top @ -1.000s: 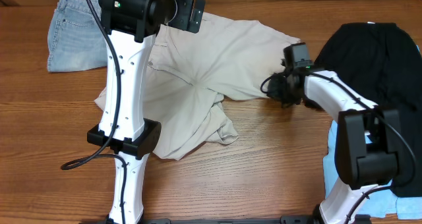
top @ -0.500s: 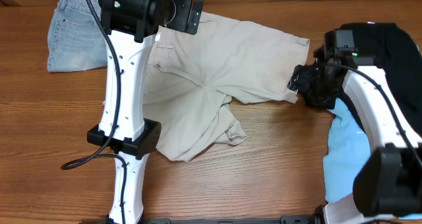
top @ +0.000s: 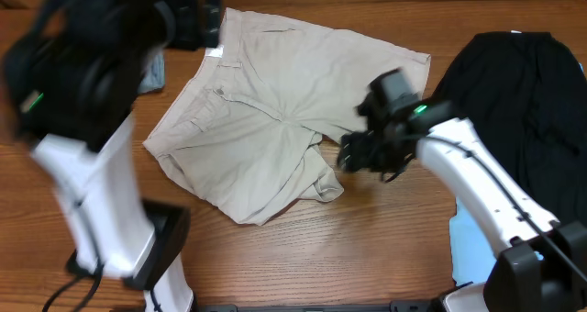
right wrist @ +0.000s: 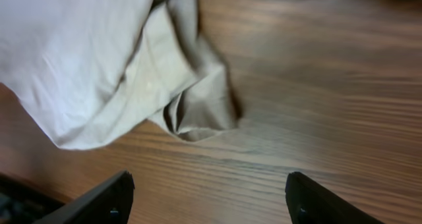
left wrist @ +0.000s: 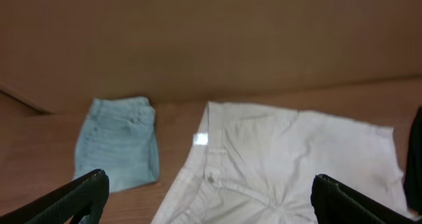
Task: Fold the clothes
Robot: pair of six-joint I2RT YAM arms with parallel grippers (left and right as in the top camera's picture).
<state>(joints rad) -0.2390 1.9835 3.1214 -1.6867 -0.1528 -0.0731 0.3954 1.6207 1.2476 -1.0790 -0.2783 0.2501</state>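
Observation:
The pale beige shorts point(top: 275, 101) lie spread across the middle of the table, waistband toward the far left point(left wrist: 217, 151). One leg hem is bunched and folded under at the near right point(right wrist: 194, 102). My right gripper point(right wrist: 211, 204) is open over bare wood just short of that bunched hem, holding nothing; in the overhead view it point(top: 358, 154) hovers to the right of the hem. My left gripper point(left wrist: 211, 201) is wide open and high above the waistband, empty. The folded pale-blue denim shorts point(left wrist: 119, 141) lie left of the beige ones. A black garment point(top: 523, 101) lies at the right.
A light-blue cloth point(top: 466, 243) shows at the near right beside the right arm's base. The left arm point(top: 83, 165) is blurred and covers most of the denim shorts from above. A brown wall rises behind the table point(left wrist: 211, 39).
My right gripper opened, let go of the beige shorts' right leg, and moved left toward the bunched hem. The left arm swung left and back. The shorts now lie flatter.

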